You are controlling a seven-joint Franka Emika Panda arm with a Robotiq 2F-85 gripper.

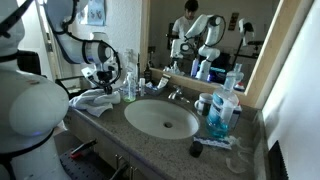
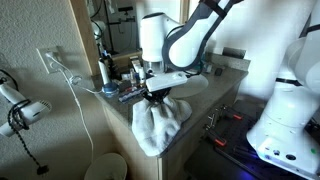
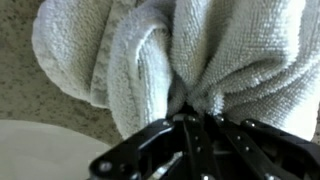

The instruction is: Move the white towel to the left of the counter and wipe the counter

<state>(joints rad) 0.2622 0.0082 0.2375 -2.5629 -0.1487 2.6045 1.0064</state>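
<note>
Jaws: we see them clenched on a bunched fold of the white towel (image 3: 150, 50).
Towel: heaped at the bench (image 1: 110, 125) end left of the sink (image 1: 160, 120), draping over the edge.

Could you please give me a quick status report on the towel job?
Gripper shut on white towel. Towel bunched at counter end, part draping over the edge. Bottles close beside the gripper.
</note>
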